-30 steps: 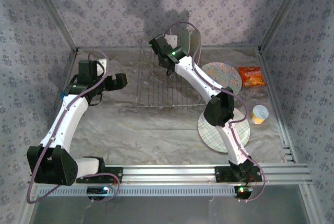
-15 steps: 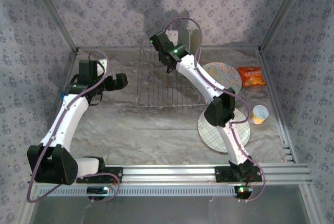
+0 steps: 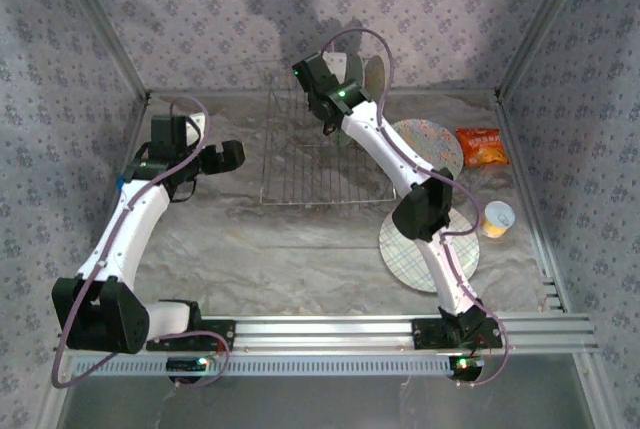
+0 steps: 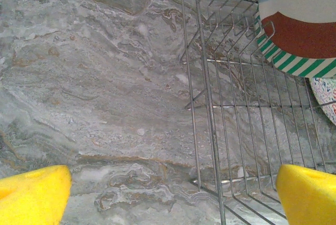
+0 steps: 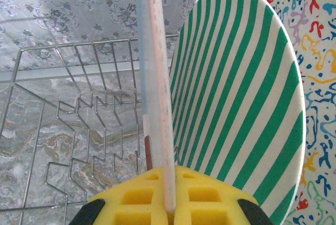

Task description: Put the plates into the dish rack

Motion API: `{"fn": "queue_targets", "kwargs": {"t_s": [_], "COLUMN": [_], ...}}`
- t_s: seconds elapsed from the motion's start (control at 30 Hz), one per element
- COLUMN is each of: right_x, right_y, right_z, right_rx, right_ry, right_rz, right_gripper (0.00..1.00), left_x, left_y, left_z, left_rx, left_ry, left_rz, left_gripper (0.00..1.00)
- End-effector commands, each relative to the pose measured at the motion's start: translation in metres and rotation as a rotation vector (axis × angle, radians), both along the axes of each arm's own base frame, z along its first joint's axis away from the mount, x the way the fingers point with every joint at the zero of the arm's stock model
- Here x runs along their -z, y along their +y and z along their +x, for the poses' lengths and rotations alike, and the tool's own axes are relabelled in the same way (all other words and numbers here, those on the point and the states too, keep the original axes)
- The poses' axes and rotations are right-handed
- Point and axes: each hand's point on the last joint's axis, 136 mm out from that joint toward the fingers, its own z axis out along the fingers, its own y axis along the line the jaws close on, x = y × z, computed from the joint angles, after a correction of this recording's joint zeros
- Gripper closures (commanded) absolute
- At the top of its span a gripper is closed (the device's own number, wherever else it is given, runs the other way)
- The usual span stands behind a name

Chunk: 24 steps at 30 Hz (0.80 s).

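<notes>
progress seen from above: a floral plate [image 3: 425,141] and the plaid plate [image 3: 405,254] lie flat on the desk [image 3: 280,239], right of the dish rack [image 3: 300,164], not yet loaded. left wrist: the left gripper [image 4: 173,193] faces the rack, jaws wide and empty. right wrist, clearest on the grip: the right gripper [image 5: 165,188] has its jaws pinched on the rust-red plate [image 5: 155,78], edge-on over the tines, beside the upright striped plate [image 5: 236,88] and the second floral plate [image 5: 320,78].
</notes>
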Motion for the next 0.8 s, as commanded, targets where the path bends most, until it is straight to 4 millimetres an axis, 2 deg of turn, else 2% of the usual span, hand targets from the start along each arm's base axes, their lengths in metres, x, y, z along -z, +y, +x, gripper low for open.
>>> {"fn": "queue_targets", "kwargs": {"t_s": [0.0, 0.33, 0.57, 0.67, 0.77], "right_x": [-0.003, 0.024, 0.048, 0.053, 0.049], "right_y": [-0.008, 0.0, 0.0, 0.001, 0.005], "right_z": [0.01, 0.016, 0.013, 0.01, 0.007], "right_rx": [0.039, 0.026, 0.037, 0.033, 0.021], "right_ry": [-0.027, 0.014, 0.071, 0.09, 0.089], "right_rz": [0.006, 0.006, 0.005, 0.009, 0.011], "right_gripper": [1.0, 1.0, 1.0, 0.97, 0.94], "left_x": [-0.012, -0.011, -0.011, -0.009, -0.007], "left_y": [-0.001, -0.001, -0.004, -0.004, -0.004], "left_z": [0.007, 0.007, 0.007, 0.007, 0.008], "left_rx": [0.002, 0.002, 0.01, 0.008, 0.009], "left_ry": [-0.028, -0.023, -0.022, -0.016, -0.011], "left_rz": [-0.023, -0.023, -0.034, -0.031, -0.033], "left_gripper": [0.01, 0.01, 0.01, 0.01, 0.01]}}
